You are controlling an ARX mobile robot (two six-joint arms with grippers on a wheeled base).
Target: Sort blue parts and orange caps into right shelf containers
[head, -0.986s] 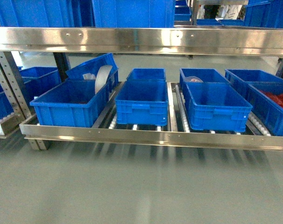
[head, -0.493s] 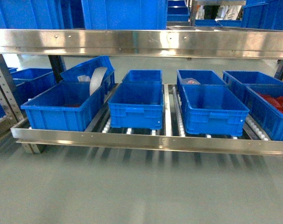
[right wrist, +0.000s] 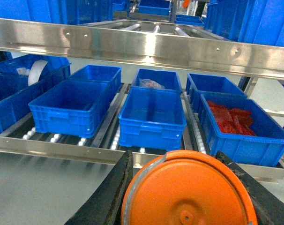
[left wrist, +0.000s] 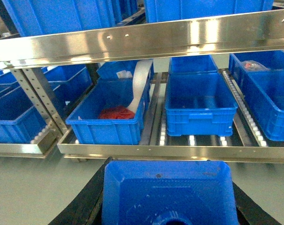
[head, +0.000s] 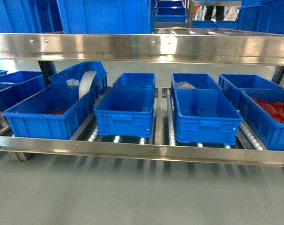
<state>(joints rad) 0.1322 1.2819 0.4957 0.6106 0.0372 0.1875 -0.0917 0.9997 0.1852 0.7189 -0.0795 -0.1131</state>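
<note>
**Both parts in hand before the shelf: risks at the drop**

The left gripper point(left wrist: 168, 206) is closed on a blue part point(left wrist: 169, 194), its dark jaws flanking the part's sides; the right gripper point(right wrist: 189, 197) likewise clamps an orange cap point(right wrist: 189, 194). Neither gripper appears in the head view. The shelf point(head: 146, 152) carries rows of blue bins on white rollers beneath an upper steel rail point(head: 142, 47). The two centre bins point(head: 125, 110) and point(head: 205, 115) look empty; the far-right bin point(head: 268, 117) holds red pieces.

Probable hazards: the low upper rail leaves little headroom, so an arm reaching in high could strike it; a release made short of a bin's rim would drop the part onto the rollers or floor; and, the bins being alike, either piece could land in the wrong one.
</note>
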